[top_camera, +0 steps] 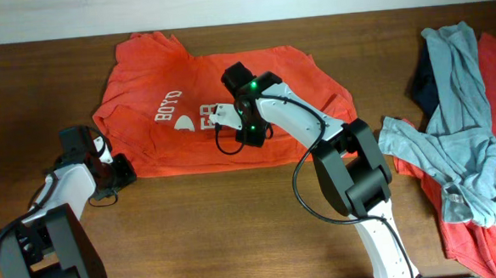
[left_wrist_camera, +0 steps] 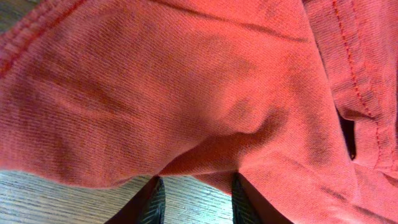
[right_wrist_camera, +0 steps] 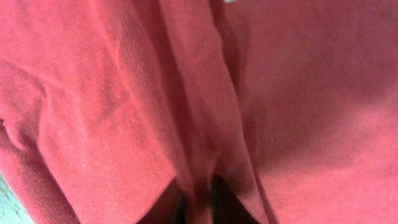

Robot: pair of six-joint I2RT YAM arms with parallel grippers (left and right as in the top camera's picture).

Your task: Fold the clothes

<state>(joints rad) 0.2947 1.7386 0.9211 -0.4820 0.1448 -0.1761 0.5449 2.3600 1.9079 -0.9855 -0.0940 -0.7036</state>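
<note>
While right tool [right_wrist_camera: 198,202] grips it, orange-red shirt [top_camera: 279,78] lies spread

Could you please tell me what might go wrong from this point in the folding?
1. The right hand pinches only a narrow ridge of cloth in the middle of the orange T-shirt. Lifting from there may bunch the shirt instead of making a clean fold.
2. The left hand is part open at the shirt's lower edge, so the thin cloth might slip out when pulled.
</note>
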